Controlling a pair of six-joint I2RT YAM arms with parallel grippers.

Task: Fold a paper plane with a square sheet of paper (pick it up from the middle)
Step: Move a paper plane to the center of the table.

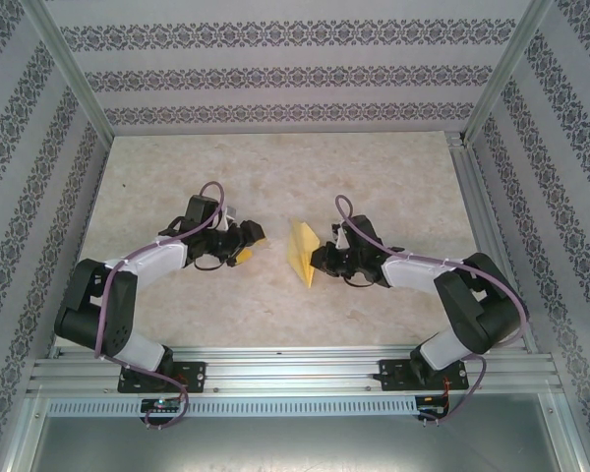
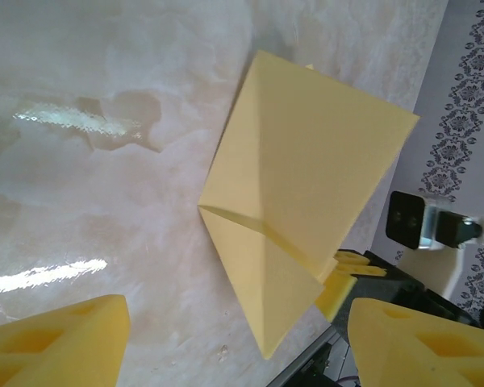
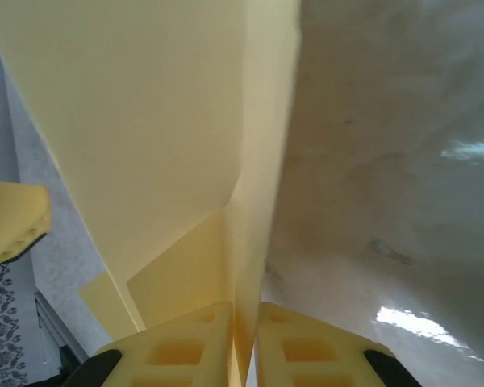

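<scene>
The pale-yellow paper plane (image 1: 303, 254) is a folded kite-like shape with a centre crease, standing on edge above the middle of the table. My right gripper (image 1: 320, 259) is shut on its lower fold from the right. In the right wrist view the fold (image 3: 169, 121) rises from between the two yellow pads (image 3: 244, 330). My left gripper (image 1: 252, 244) hangs open a short way to the paper's left, touching nothing. The left wrist view shows the plane (image 2: 306, 177) ahead of the open left gripper (image 2: 235, 343), with the right gripper (image 2: 344, 278) at its far edge.
The marbled beige tabletop (image 1: 275, 177) stretches behind and between the arms. Patterned walls (image 1: 275, 74) and aluminium frame posts (image 1: 74, 74) close in the back and sides. A metal rail (image 1: 295, 369) with both arm bases runs along the near edge.
</scene>
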